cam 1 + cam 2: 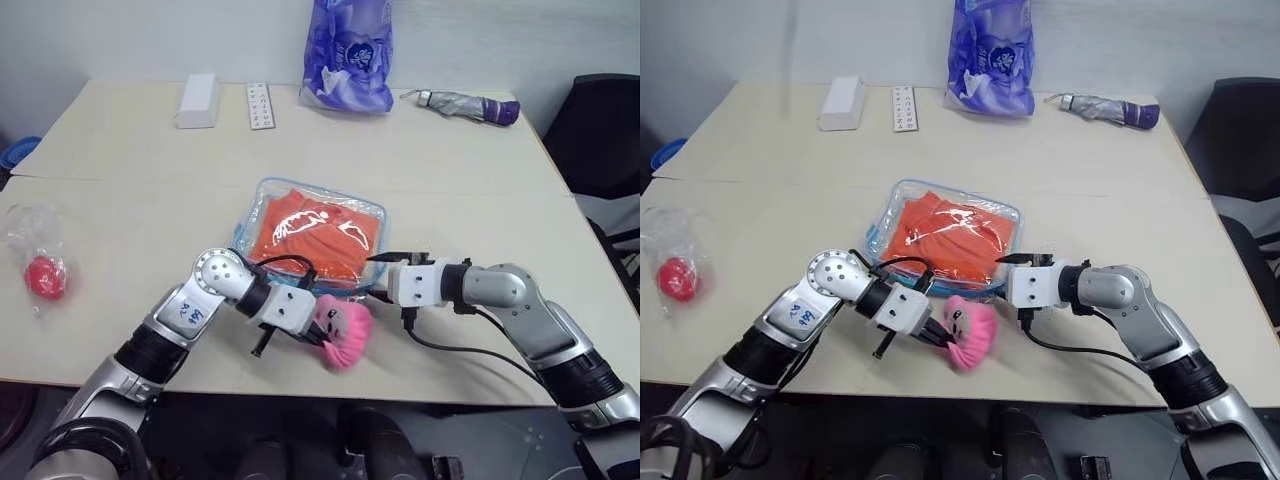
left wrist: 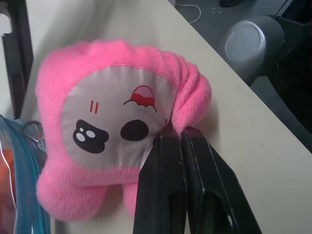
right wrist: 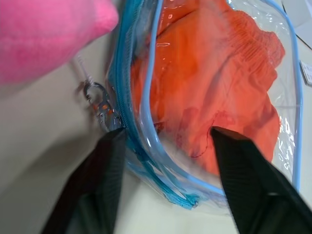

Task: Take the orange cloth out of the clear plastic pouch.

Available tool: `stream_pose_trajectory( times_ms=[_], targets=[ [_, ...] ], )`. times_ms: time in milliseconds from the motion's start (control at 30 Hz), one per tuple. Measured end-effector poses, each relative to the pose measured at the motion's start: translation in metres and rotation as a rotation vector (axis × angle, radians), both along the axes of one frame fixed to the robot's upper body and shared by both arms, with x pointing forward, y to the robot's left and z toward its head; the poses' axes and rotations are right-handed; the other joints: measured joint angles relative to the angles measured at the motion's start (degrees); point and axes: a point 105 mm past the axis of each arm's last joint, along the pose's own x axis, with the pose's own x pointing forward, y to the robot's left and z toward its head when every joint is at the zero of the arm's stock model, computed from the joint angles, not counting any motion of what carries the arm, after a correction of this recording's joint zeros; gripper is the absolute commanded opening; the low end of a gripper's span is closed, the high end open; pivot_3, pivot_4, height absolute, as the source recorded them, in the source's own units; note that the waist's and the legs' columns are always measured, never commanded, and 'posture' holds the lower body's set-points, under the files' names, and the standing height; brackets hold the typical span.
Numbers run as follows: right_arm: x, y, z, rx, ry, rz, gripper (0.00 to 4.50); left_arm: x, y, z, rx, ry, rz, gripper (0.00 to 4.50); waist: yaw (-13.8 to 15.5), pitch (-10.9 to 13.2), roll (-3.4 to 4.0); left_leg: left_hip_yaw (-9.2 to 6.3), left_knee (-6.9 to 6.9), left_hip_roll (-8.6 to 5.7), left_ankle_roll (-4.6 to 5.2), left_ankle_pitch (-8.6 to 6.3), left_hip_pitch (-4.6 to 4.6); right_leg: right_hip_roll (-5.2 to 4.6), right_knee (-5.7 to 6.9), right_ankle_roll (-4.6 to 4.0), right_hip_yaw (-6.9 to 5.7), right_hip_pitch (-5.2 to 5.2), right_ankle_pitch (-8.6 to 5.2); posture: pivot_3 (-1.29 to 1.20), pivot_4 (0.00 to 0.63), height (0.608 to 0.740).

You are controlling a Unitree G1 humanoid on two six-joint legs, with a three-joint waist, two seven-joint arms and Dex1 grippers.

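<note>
My left gripper (image 2: 176,134) is clenched on the edge of the pink plush toy (image 2: 117,122), low in the middle of the head view. My right gripper (image 3: 165,136) has its fingers spread astride the near zipper edge of the clear pouch (image 1: 262,200). The orange cloth (image 1: 315,240) lies inside the pouch, at frame centre.

Left gripper (image 2: 175,134) clamped shut; right gripper (image 3: 168,139) spread apart.

Silver arms, black joints and cables, white wrists, black-fingered claws.
</note>
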Motion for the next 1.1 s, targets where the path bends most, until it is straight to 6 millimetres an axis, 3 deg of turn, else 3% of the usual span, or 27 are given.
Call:
stream_pose_trajectory(
  times_ms=[167,367,500,733,833,1100],
  targets=[
    [0.000,-0.002,-0.002,-0.020,-0.001,0.023,0.03,0.001,0.013,0.000,0.013,-0.006,0.054,0.00,-0.49,0.00,0.01,0.01,-0.01,0.03,-0.02,0.01,0.02,0.01,0.03,-0.01,0.01,-0.01,-0.01,0.00,0.150,0.740],
    [-0.002,-0.010,0.000,-0.058,-0.015,0.038,0.03,0.014,0.052,0.008,0.052,-0.055,0.195,0.00,-0.45,0.02,0.03,-0.01,0.00,0.04,-0.04,0.02,0.03,-0.01,0.05,-0.03,0.00,-0.05,-0.02,0.00,0.150,0.740],
    [-0.003,-0.030,0.009,-0.077,-0.045,0.010,0.03,0.027,0.102,0.018,0.085,-0.086,0.385,0.00,-0.35,0.02,0.04,-0.10,0.00,0.04,-0.03,0.01,0.05,-0.04,0.01,-0.04,-0.09,-0.09,-0.02,0.00,0.150,0.740],
    [-0.016,-0.065,0.009,-0.085,-0.041,-0.050,0.03,0.041,0.194,0.054,0.046,-0.118,0.775,0.00,-0.32,0.06,0.09,-0.20,-0.05,0.03,0.03,-0.03,0.02,-0.09,-0.09,-0.03,-0.24,-0.17,-0.02,0.00,0.150,0.740],
    [-0.018,-0.065,0.012,-0.076,-0.052,-0.047,0.03,0.041,0.197,0.057,0.031,-0.137,0.786,0.00,-0.20,0.06,0.09,-0.18,-0.05,0.00,0.07,-0.05,0.02,-0.14,-0.07,-0.02,-0.24,-0.15,-0.01,0.00,0.150,0.740],
    [-0.017,-0.063,0.010,-0.042,-0.034,-0.070,0.03,0.040,0.185,0.041,-0.003,-0.093,0.765,0.00,-0.27,0.06,0.09,-0.12,-0.05,0.01,0.06,-0.05,0.02,-0.12,-0.03,-0.02,-0.21,-0.16,-0.01,0.00,0.150,0.740]
  ],
)
